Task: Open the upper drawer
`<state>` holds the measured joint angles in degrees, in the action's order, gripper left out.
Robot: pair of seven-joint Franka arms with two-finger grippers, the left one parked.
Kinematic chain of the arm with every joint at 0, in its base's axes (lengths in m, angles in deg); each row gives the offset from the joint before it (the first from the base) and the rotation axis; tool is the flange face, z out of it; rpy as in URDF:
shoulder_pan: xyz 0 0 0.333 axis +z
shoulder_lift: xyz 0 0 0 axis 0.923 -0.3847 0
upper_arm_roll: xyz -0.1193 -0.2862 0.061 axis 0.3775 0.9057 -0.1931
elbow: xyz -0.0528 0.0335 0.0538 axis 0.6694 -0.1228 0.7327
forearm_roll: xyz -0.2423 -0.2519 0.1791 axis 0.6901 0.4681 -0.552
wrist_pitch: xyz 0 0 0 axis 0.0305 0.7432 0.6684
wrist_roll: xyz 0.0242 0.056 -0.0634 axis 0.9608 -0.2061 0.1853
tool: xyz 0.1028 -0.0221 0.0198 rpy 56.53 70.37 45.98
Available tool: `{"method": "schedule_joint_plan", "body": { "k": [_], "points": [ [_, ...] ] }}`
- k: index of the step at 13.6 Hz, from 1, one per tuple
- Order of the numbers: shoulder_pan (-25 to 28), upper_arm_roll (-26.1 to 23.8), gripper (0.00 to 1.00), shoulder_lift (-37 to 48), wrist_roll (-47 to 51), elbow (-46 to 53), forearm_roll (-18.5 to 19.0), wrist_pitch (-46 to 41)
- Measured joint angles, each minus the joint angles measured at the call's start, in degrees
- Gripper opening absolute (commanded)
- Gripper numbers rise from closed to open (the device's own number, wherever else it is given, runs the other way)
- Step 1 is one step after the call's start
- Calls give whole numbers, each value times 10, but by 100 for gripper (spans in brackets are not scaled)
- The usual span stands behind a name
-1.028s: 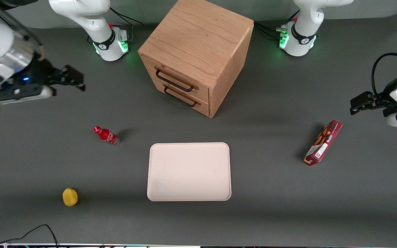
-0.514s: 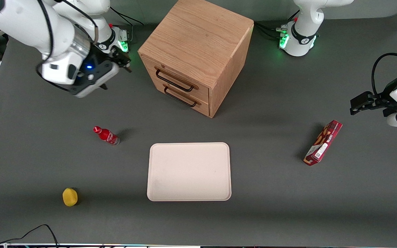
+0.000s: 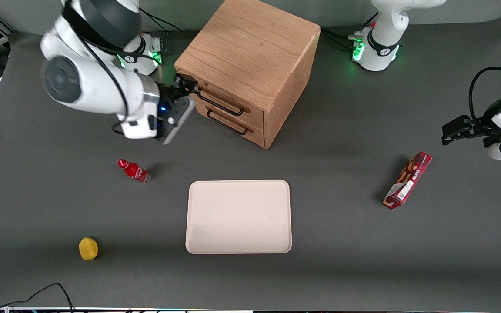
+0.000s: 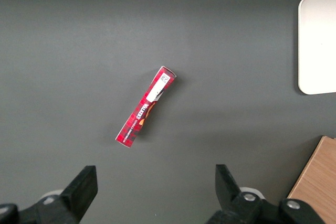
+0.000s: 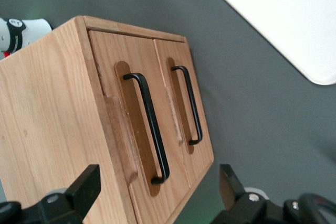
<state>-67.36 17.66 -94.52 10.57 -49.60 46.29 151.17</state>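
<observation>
The wooden cube cabinet [image 3: 250, 48] stands at the back of the table, both drawers shut. The upper drawer [image 3: 255, 115] has a long black wire handle [image 3: 220, 105]; the lower drawer's handle [image 3: 228, 124] sits just below it. My right gripper [image 3: 187, 84] is open and empty. It hovers in front of the drawers, at the cabinet's front corner toward the working arm's end, close to the end of the upper handle. In the right wrist view the upper drawer [image 5: 136, 56] and its handle [image 5: 149, 124] lie ahead of my open gripper [image 5: 157, 182], not between the fingers.
A red bottle [image 3: 134, 171] stands nearer the front camera than the gripper. A white tray [image 3: 238, 216] lies in front of the cabinet. A yellow fruit [image 3: 88, 248] sits near the front edge. A red box [image 3: 408, 180] lies toward the parked arm's end.
My right arm has swung in from the working arm's end of the table to the cabinet's drawer front. The gripper now faces the upper handle. The drawers have not moved.
</observation>
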Motion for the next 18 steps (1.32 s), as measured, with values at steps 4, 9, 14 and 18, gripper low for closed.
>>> {"method": "schedule_joint_plan", "body": {
  "k": [4, 9, 14, 18],
  "points": [
    [0, -3, 100, -16, -45, -50, 0, 36],
    [0, -26, 100, -15, -50, -111, -1, 105],
    [0, -36, 100, -10, -50, -156, -1, 149],
    [0, -38, 100, -7, -50, -177, -1, 166]
  ]
}}
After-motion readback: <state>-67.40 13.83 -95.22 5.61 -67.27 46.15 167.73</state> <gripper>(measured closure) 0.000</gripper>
